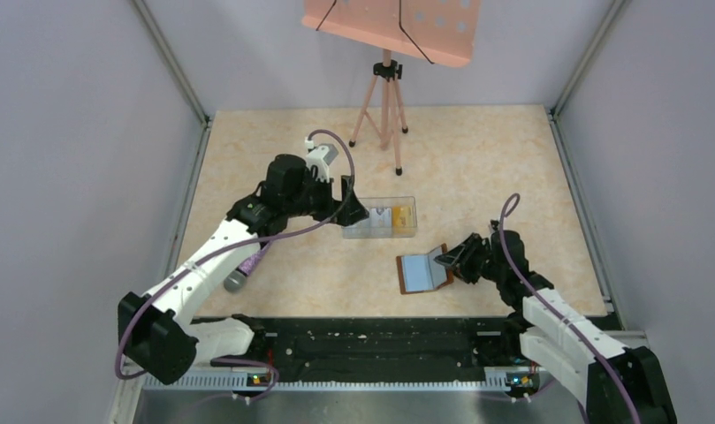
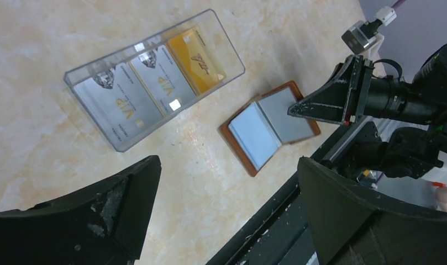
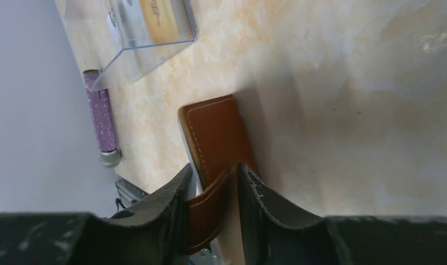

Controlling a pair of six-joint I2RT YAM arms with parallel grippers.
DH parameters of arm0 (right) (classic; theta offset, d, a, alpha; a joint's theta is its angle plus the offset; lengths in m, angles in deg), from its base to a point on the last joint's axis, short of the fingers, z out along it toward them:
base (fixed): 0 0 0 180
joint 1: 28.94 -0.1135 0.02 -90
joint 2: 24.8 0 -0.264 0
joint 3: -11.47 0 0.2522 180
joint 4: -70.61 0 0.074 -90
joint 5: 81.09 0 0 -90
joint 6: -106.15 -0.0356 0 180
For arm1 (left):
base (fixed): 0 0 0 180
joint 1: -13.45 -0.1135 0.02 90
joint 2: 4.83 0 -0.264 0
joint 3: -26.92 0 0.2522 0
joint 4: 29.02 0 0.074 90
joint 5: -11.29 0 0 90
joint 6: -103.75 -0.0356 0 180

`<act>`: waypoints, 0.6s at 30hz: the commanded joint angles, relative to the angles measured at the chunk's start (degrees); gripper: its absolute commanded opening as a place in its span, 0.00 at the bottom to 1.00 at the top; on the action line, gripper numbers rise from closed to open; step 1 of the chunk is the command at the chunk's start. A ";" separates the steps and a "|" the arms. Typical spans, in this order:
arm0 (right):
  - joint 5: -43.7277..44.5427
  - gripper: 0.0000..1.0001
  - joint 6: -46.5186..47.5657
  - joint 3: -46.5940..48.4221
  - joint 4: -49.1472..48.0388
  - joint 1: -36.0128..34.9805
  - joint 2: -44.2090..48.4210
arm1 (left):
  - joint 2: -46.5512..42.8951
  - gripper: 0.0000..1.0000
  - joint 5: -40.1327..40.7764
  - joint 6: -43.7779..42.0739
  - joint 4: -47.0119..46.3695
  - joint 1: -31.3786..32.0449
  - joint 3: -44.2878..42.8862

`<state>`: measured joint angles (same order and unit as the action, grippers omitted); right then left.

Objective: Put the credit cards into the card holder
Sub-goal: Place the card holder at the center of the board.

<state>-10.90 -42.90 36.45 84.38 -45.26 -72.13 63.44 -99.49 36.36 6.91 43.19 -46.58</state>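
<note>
The card holder [image 1: 422, 273] is a brown leather wallet lying open on the table, its clear inner pockets facing up [image 2: 263, 131]. My right gripper [image 1: 448, 259] is partly open around the card holder's raised right cover; the right wrist view shows brown leather [image 3: 215, 132] between the fingers of that gripper [image 3: 214, 168]. The credit cards stand in a clear plastic box [image 1: 382, 218]: two pale grey sets [image 2: 113, 102] and an orange-yellow set [image 2: 201, 58]. My left gripper [image 1: 351, 210] is open and empty, held above the table at the box's left end [image 2: 226, 204].
A purple tube with a grey cap [image 1: 245, 268] lies left of the card holder, under the left arm. A pink music stand on a tripod [image 1: 386, 97] stands at the back. A black rail [image 1: 380, 340] runs along the near edge.
</note>
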 commanded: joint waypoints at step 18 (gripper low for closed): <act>13.10 0.82 19.05 24.88 36.07 0.32 1.55 | 18.06 0.90 -13.17 -4.13 5.06 4.36 -0.52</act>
<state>2.23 -31.08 55.07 115.92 -45.26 -67.91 78.04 -109.39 35.18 9.10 46.53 -42.96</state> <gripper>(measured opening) 0.823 0.916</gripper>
